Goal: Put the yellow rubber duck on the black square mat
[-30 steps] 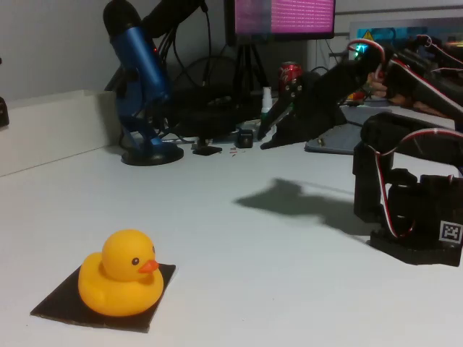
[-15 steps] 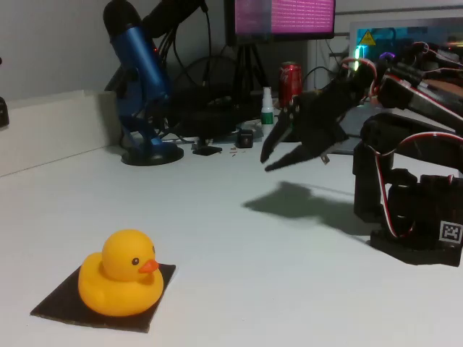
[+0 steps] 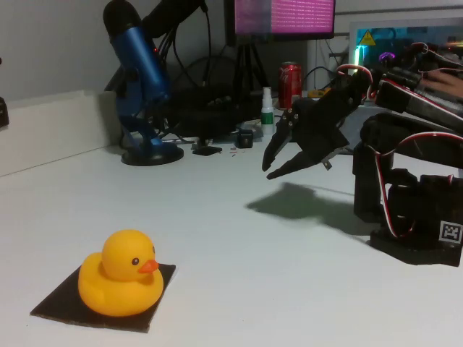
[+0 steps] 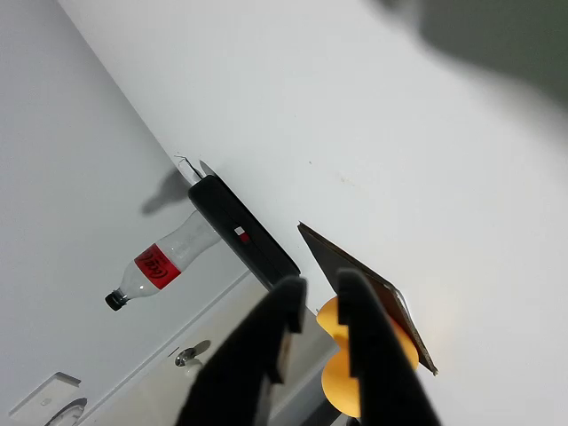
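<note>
The robot's black two-finger gripper [image 3: 269, 163] hangs in the air with its fingers [image 3: 278, 137] parted a little and nothing between them. It is well apart from the glossy yellow rubber duck [image 3: 121, 283], up and to the right of it in the fixed view. In the wrist view the fingertips [image 4: 359, 293] frame the duck far beyond them.

The duck sits upright on the thin black square mat [image 3: 66, 303], beak pointing right, covering most of it; mat edge shows on all sides. The task looks done.

Risks from here are few — mainly the arm swinging back toward the duck and nudging it off the mat, since a light rubber toy would slide easily on the smooth white table [image 3: 253, 246]. Behind the duck, clutter — a blue microphone on a stand [image 3: 141, 79] and a red can [image 3: 290, 76] — sits near the gripper's height, so a wide retreat could clip it.
</note>
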